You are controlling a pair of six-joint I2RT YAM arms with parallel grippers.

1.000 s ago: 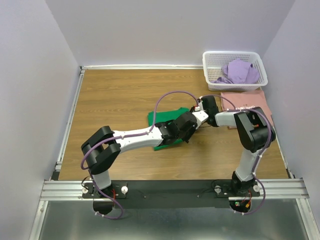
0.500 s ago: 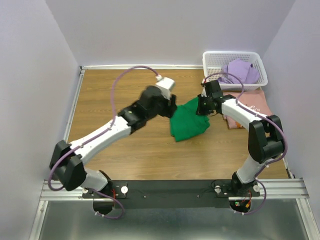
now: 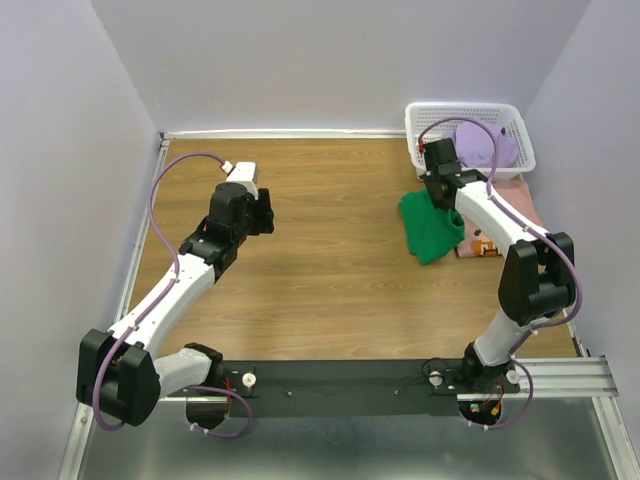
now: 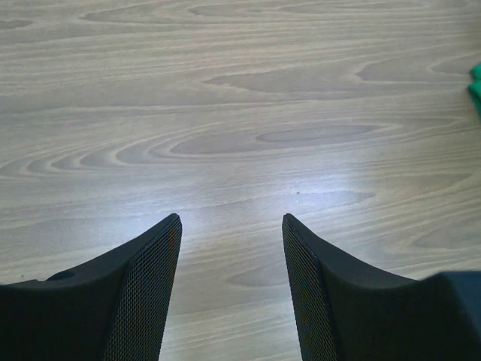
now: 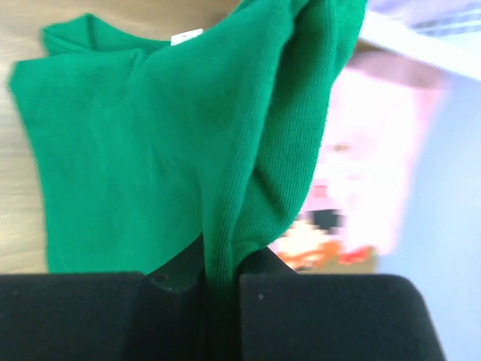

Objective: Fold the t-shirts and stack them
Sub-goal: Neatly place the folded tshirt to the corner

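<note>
the left gripper [image 3: 260,212] sits over bare wood on the left half of the table [image 3: 330,290], its fingers [image 4: 143,289] spread apart with nothing between them. in the left wrist view only wood grain shows ahead of the two mesh-faced tips. a sliver of the green t-shirt [image 4: 476,86] shows at the far right edge, well apart from those fingers and off to their right.

across the table, the green t-shirt [image 3: 430,230] is bunched in a loose, partly folded shape that starts at the right gripper [image 3: 437,192] and spreads away from it toward the near side. the right gripper's fingers are closed on a ridge of its fabric. in the right wrist view the green t-shirt [image 5: 143,143] rises from between the two dark fingers [image 5: 316,316] as a thick fold, and the rest fans out ahead of them and to their left, a white neck label showing near the far edge. whether the cloth rests on the wood or hangs just above it cannot be told.

just to the right of those fingers lies the pink t-shirt [image 3: 512,200], flat, its printed graphic partly visible, with the green cloth's right edge meeting or overlapping it. beyond the fingertips, at the back right corner, the white basket [image 3: 465,106] holds the lavender t-shirt [image 3: 485,145], crumpled inside.
</note>
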